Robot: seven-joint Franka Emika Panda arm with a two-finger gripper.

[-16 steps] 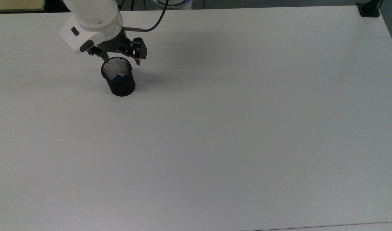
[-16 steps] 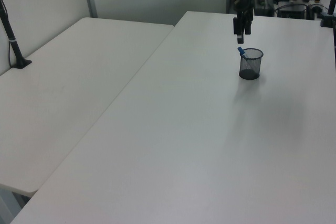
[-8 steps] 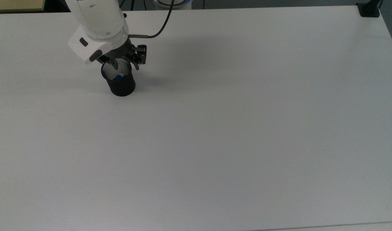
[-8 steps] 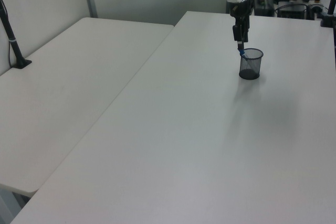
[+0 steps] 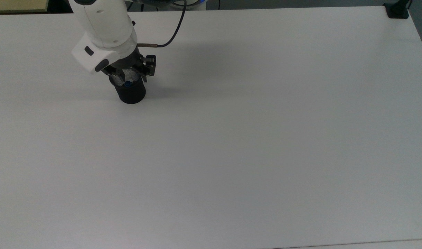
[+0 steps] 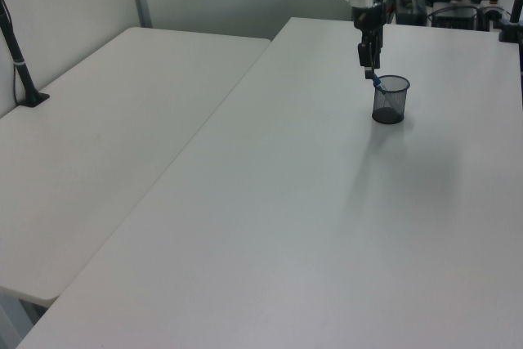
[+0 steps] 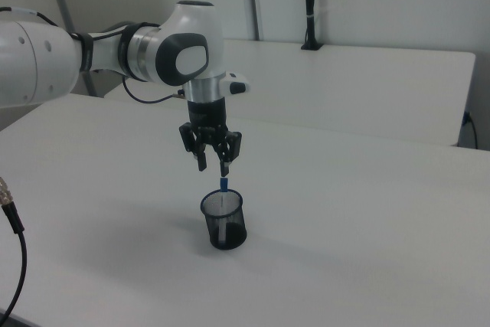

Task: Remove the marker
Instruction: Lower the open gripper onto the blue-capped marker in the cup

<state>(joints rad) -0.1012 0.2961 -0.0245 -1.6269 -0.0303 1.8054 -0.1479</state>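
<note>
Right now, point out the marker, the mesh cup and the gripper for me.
marker [image 7: 223,184]: right view, on the blue cap sticking up above the cup rim.
black mesh cup [image 7: 227,232]: right view, on its outer mesh wall.
gripper [image 7: 212,166]: right view, midway between the fingertips, above the cup.

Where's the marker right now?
The marker stands in the black mesh cup, blue cap poking above the rim, directly beneath the open gripper in the right view.
</note>
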